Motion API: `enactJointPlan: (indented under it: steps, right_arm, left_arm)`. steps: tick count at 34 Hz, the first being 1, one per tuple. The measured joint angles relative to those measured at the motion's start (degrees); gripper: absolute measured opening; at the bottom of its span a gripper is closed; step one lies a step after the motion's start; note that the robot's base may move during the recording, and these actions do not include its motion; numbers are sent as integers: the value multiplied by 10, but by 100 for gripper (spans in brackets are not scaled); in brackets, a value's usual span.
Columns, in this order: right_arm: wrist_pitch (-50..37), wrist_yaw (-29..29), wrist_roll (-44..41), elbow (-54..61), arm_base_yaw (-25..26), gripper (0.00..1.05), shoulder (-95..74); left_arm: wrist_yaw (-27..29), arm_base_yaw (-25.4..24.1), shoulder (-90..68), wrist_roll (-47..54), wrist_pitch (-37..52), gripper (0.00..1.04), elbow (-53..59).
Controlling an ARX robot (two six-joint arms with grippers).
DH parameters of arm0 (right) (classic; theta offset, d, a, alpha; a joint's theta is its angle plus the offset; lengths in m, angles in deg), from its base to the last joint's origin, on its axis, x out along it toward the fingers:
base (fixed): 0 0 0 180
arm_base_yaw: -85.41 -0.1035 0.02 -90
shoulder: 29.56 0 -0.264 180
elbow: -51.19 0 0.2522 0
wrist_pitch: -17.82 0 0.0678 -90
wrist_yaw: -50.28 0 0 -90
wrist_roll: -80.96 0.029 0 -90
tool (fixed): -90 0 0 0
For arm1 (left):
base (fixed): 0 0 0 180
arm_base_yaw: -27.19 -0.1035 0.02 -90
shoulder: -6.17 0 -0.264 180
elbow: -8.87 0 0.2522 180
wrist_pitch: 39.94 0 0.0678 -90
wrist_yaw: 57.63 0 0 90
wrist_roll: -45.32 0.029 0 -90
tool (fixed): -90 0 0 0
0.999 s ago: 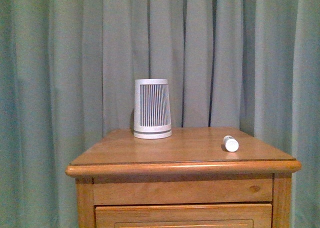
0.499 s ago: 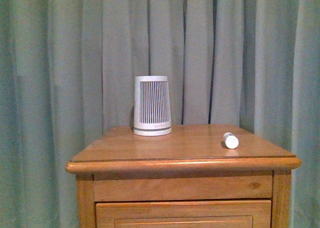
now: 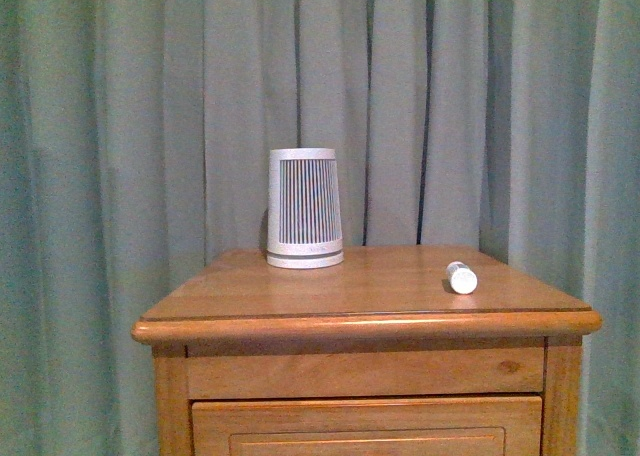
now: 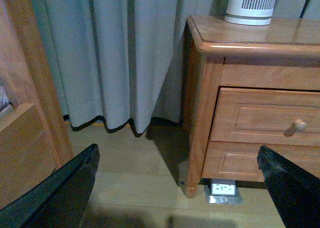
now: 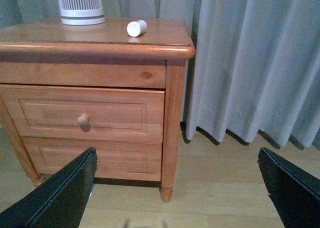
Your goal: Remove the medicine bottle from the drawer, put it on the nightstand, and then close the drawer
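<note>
1. Front view: shows the nightstand [image 3: 365, 321] before pale green curtains [image 3: 120, 126], with neither arm in sight. Finds the medicine bottle [image 3: 461, 277] lying on its side on the glossy top, toward the right edge, cap end facing the camera. Has a ribbed white-grey tapered cylinder [image 3: 304, 209] standing upright near the back of the top, well apart from the bottle. Catches only the upper strip of the drawer [image 3: 366, 424] at the lower border, front flush with the frame.

2. Left wrist view: looks at the nightstand [image 4: 240, 35] from its side, above a wooden floor [image 4: 135, 173]. Shows the drawer [image 4: 272, 117] pushed in, small round knob [image 4: 300, 124] on its front, a like lower drawer [image 4: 250, 163] beneath. Frames the left hand [image 4: 177, 185] spread wide, dark fingers [image 4: 60, 188] at either lower corner, nothing between.

3. Right wrist view: finds the medicine bottle [image 5: 136, 27] on its side on the nightstand [image 5: 100, 40], beside the ribbed cylinder [image 5: 80, 8] but apart. Shows the drawer [image 5: 85, 115] shut. Frames the right hand [image 5: 175, 185] spread wide, empty.
</note>
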Motion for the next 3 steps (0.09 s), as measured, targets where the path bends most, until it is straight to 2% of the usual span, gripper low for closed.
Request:
enactJointPlan:
  steps: [3]
  right_arm:
    - [0,0,0,0,0,98,0]
  left_arm:
    - [0,0,0,0,0,98,0]
